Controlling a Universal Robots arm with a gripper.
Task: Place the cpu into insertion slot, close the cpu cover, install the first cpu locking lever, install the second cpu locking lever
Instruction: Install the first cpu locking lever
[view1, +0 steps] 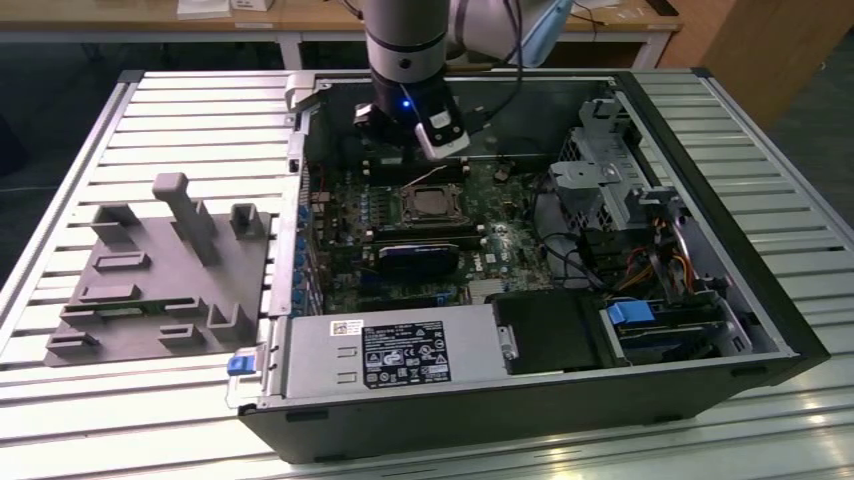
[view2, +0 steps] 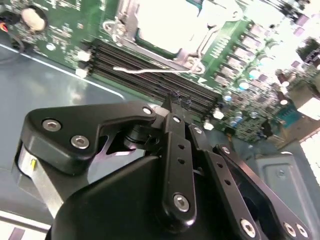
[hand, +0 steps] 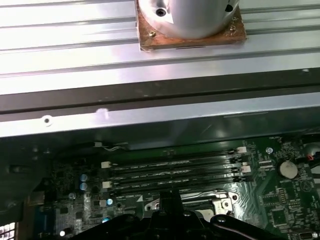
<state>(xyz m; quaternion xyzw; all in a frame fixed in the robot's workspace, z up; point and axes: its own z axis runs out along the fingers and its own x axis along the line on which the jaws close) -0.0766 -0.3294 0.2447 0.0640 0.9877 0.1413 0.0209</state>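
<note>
Gripper (view2: 176, 101) hung, fingers pinched together, over the memory slots (view2: 125, 75), just off the cpu cover's (view2: 155, 50) edge, case wall (hand: 150, 115) near.

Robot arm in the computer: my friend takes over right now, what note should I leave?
Gripper: fingers look shut and empty, hovering over the memory slots beside a thin wire lever.
The cpu sits in the insertion slot. The cpu cover lies down around it.
Done: chip placed, cover closed.
Left: both locking levers. I cannot tell whether either is hooked.
</note>
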